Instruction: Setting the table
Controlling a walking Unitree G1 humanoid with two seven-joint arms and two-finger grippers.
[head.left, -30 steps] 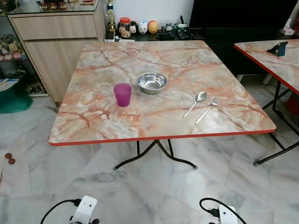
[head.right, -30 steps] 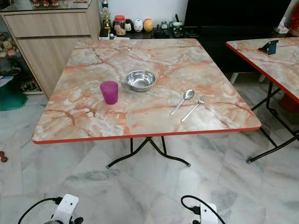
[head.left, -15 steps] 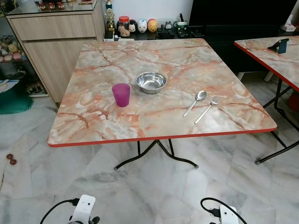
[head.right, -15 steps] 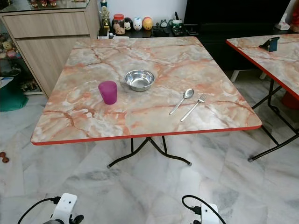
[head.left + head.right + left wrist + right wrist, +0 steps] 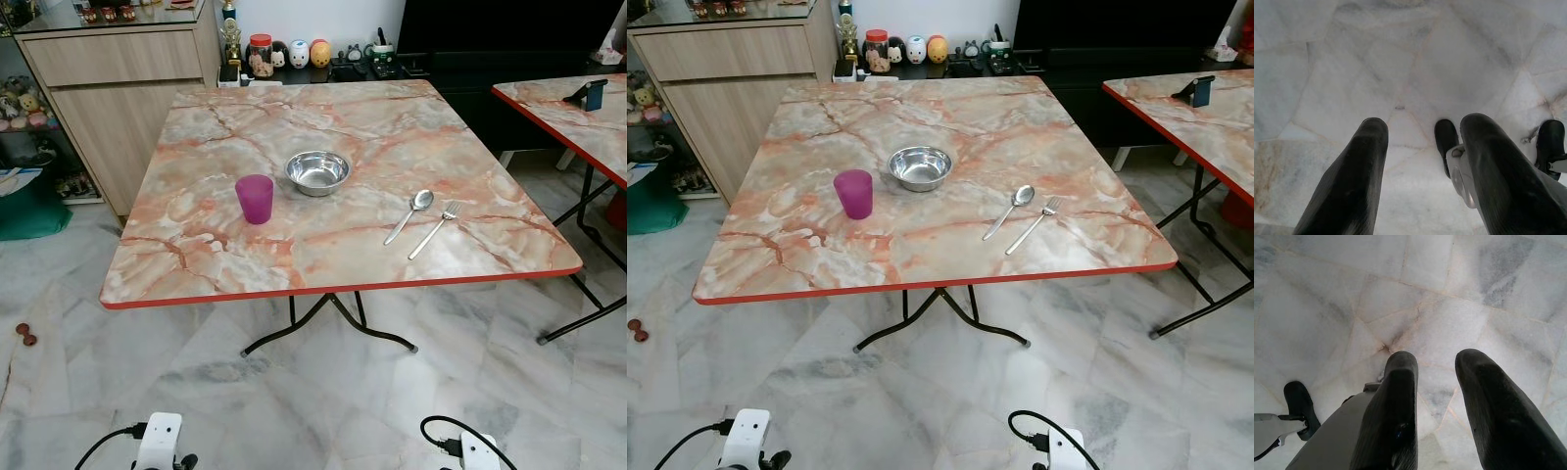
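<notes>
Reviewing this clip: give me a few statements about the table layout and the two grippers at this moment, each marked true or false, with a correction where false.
1. The purple cup stands upright on the marble table. True.
2. The steel bowl holds the spoon. False: the spoon lies on the table, apart from the bowl.
3. The fork lies beside the spoon, on its right. True.
4. The left gripper is shut on the cup. False: it hangs open over the floor, holding nothing.
5. The right gripper is open, pointing at the marble floor. True.
6. The cup sits to the right of the fork. False: it is left of the bowl.
</notes>
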